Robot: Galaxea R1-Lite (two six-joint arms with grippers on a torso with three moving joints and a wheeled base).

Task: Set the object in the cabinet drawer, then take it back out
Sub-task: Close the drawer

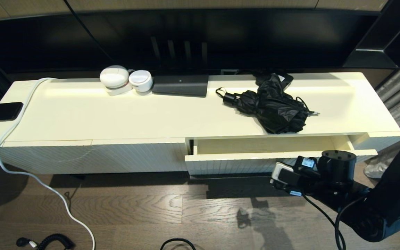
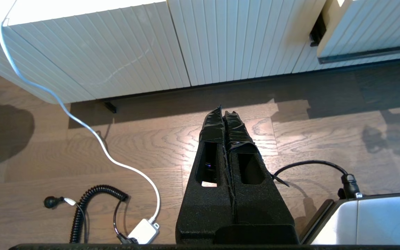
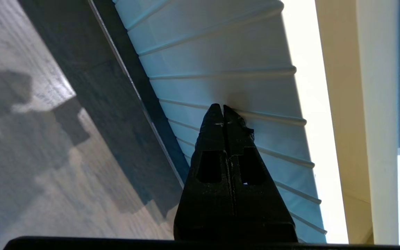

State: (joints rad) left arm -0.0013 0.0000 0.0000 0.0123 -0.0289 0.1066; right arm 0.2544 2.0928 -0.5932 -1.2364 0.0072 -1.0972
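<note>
So the drawer [image 1: 280,154] at the right end of the cabinet [image 1: 82,156] is pulled partway open and looks empty inside, while the folded black umbrella [image 1: 273,104] lies on the cabinet top right above it, near the front edge. The right gripper [image 3: 223,108] has its fingers pressed together with the tips at the ribbed drawer front, probably so it can nudge the drawer instead of grabbing anything. The left gripper [image 2: 223,111] hangs over the floor, fingers together too, holding nothing.
</note>
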